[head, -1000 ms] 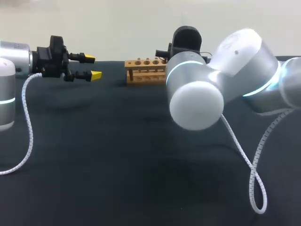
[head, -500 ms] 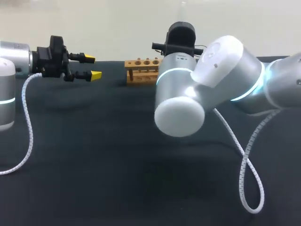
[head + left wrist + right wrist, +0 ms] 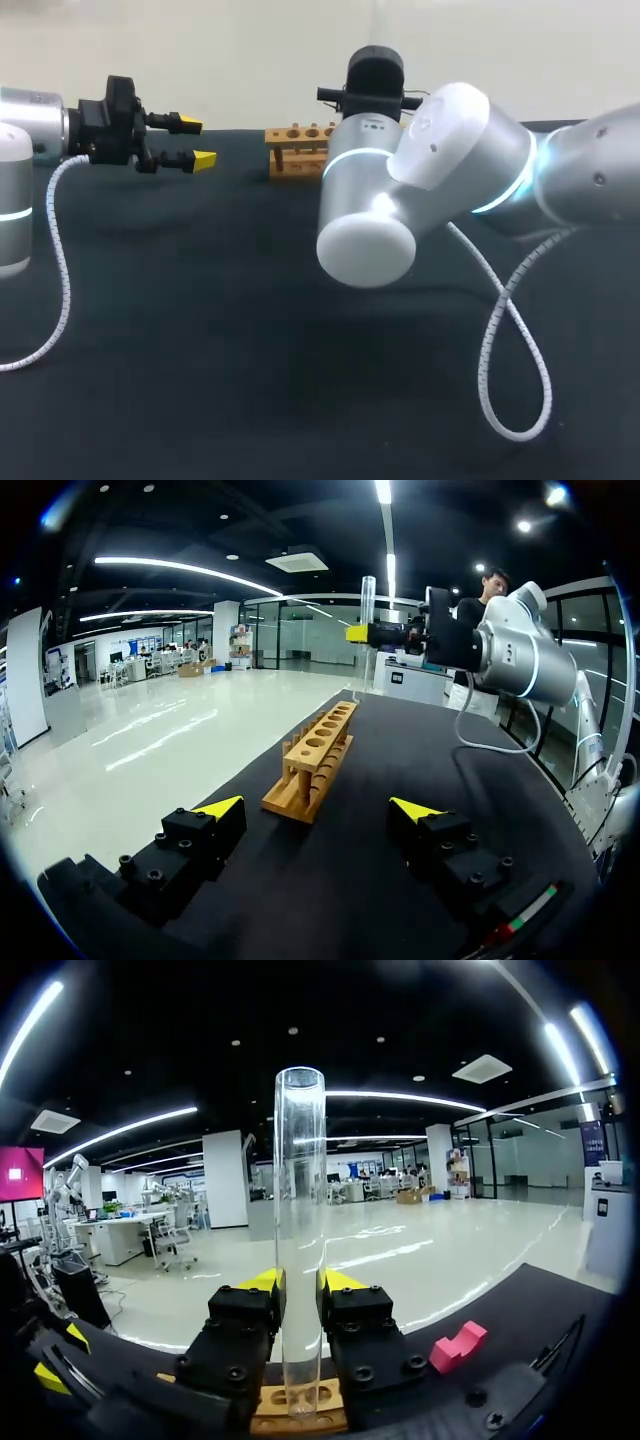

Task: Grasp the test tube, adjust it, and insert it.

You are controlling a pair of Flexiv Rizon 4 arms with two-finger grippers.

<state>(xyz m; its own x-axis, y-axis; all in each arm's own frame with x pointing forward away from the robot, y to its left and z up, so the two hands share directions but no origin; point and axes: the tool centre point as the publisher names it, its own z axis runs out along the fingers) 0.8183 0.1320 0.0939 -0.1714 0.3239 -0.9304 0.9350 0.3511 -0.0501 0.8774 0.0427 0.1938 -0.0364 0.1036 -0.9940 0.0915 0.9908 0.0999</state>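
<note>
Field notes, remote station.

- The test tube (image 3: 299,1240) is clear glass, standing upright with its open mouth up.
- My right gripper (image 3: 300,1285) is clamping it near the middle, one yellow-tipped finger on each side. About as much of the glass is hanging below the fingers as is rising above them. I'm reading the middle grip as deliberate, since a longer lower end should keep the fingers clear of the wood. The cost is that it may sway more over a hole.
- Under the tube, the wooden rack (image 3: 300,1410) is showing its row of holes, and the tube's round end is lining up over one of them. From the right wrist view I cannot tell whether it is entering.
- In the left wrist view the tube is hanging above the rack's far end, apart from the wood. I'm judging that the insertion is about to start.
- In the head view the rack is sitting in the upper middle of the frame, near the table's (image 3: 200,330) far edge. My right arm's big joint is covering the rack's right end.
- My left gripper (image 3: 190,142) is hovering in the upper left of the head view, fingers apart, gripping nothing and well apart from the rack. It is pointing along the rack's length, which is giving me a second angle on the lineup.
- A pink block (image 3: 458,1345) is lying on the table near the rack.
</note>
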